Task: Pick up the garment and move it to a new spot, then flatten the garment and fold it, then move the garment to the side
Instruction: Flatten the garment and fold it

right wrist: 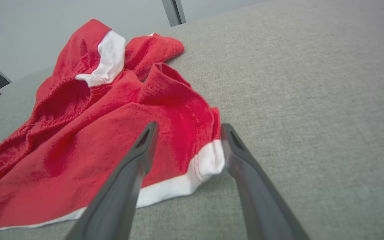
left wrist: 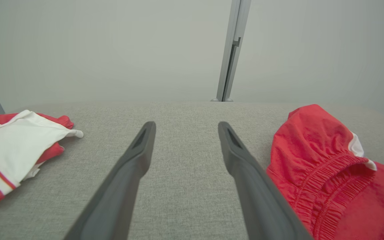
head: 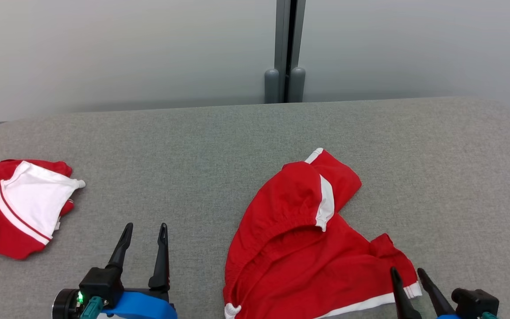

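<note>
My right gripper point(right wrist: 188, 126) stands spread and holds nothing. The white hem corner point(right wrist: 208, 163) of the red shorts point(head: 299, 248) lies between its fingertips, perhaps brushing one, though I can't be sure. My left gripper point(head: 145, 226) is also wide open and empty, over the bare grey surface point(head: 193, 146) beside the shorts. They lie crumpled on my right side, waistband point(head: 281, 221) flopped over; another red-and-white garment point(head: 20, 204) sits well apart on my left. I judge flattening is in hand — next I should pinch that hem corner and draw it outward.
</note>
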`<state>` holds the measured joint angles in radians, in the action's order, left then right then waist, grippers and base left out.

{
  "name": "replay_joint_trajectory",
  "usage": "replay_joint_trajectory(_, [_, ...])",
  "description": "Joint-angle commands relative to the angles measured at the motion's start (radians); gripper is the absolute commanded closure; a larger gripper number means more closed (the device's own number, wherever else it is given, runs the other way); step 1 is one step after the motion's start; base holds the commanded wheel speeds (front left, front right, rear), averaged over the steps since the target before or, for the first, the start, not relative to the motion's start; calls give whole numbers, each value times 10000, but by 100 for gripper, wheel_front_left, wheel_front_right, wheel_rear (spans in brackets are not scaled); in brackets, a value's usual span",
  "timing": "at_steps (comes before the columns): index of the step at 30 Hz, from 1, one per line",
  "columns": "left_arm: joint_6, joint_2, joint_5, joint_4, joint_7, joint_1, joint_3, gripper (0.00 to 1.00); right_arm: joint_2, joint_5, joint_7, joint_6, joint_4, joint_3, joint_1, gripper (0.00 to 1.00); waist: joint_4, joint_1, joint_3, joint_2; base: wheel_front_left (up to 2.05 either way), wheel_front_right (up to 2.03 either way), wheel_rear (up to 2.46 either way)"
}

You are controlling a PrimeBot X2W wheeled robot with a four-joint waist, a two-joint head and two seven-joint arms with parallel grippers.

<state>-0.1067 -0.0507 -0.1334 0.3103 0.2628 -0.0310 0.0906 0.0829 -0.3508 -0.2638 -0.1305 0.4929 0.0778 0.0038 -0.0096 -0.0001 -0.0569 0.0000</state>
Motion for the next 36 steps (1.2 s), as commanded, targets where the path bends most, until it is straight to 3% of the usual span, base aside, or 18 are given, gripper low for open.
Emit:
replay_joint_trajectory(1, [-51, 6, 32, -1, 30, 48, -34, 0, 0, 125, -3, -5, -235, -138, -15, 0, -3, 1, 50, 0, 0, 0, 0])
replay_joint_trajectory(5, [-69, 6, 131, -59, 30, 116, -79, 0, -79, 712, -8, -5, -1584, -500, -7, 0, 63, 1, 185, 0, 0, 0, 0])
replay_joint_trajectory(16, [-65, 7, 312, -131, 30, 325, -280, 0, -249, 1895, -8, -5, -3814, 214, 339, 0, 311, 1, 412, 0, 0, 0, 0])
replay_joint_trajectory(23, [-62, 7, 386, -195, 30, 414, -322, 0, -309, 2437, -10, -5, -3500, 337, 716, 0, 479, 1, 429, 0, 0, 0, 0])
replay_joint_trajectory(36, [-110, -2, 667, -211, 30, 158, -58, 0, -327, 2336, -10, -5, -3171, 233, 407, 0, 404, 1, 325, 0, 0, 0, 0])
